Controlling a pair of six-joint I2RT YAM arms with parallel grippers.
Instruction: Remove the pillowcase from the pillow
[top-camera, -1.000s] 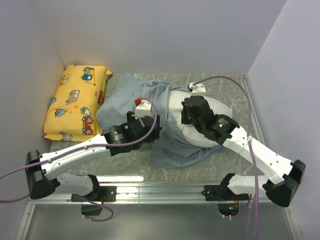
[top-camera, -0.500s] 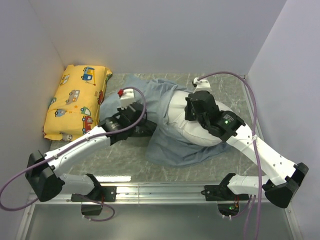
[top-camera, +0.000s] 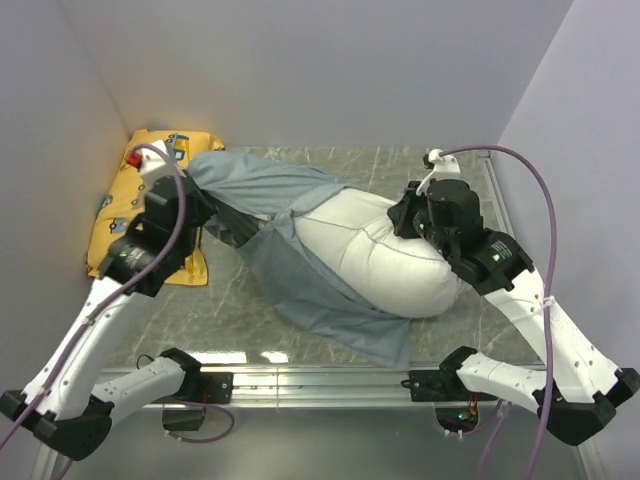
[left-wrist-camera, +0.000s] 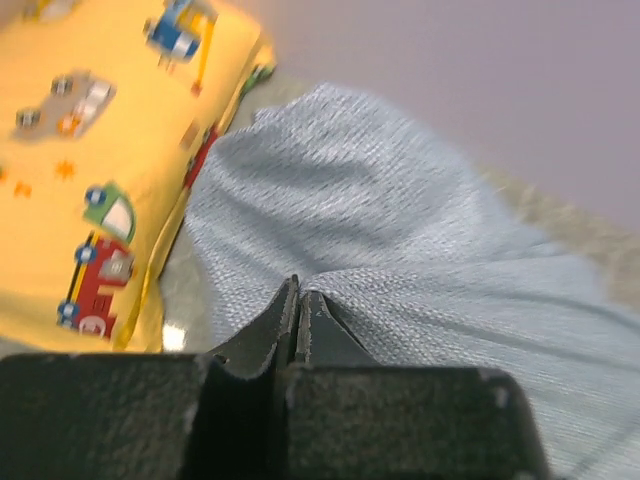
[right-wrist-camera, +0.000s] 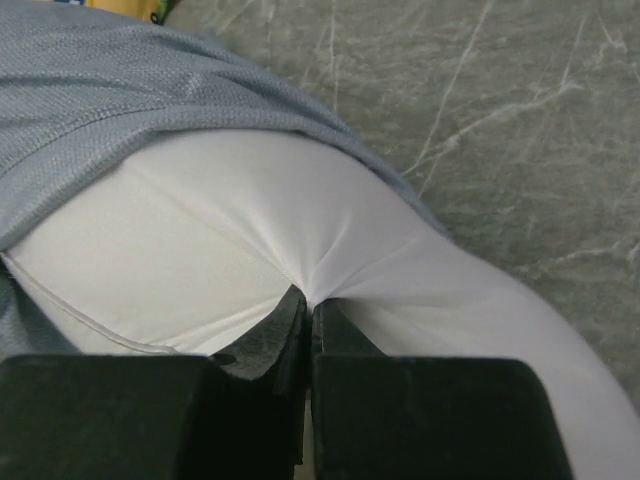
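The white pillow (top-camera: 370, 255) lies across the middle of the table, more than half of it bare. The blue-grey pillowcase (top-camera: 265, 190) still wraps its left end and trails under it toward the front. My left gripper (top-camera: 195, 195) is shut on a fold of the pillowcase (left-wrist-camera: 400, 200) at the far left, stretching the fabric taut above the yellow cushion's edge. At the pillow's right end, my right gripper (top-camera: 405, 215) is shut on a pinch of the white pillow (right-wrist-camera: 250, 240) fabric. Both sets of jaws are pressed together on cloth.
A yellow cushion (top-camera: 125, 215) printed with cartoon vehicles lies against the left wall, partly under my left arm. White walls close in the table at the back, left and right. The marble tabletop (top-camera: 420, 170) shows behind the pillow.
My left gripper shut on the pillowcase and pulled it far left, toward the yellow cushion. The pillowcase slid off, baring much more white pillow. My right gripper moved right, holding the pillow.
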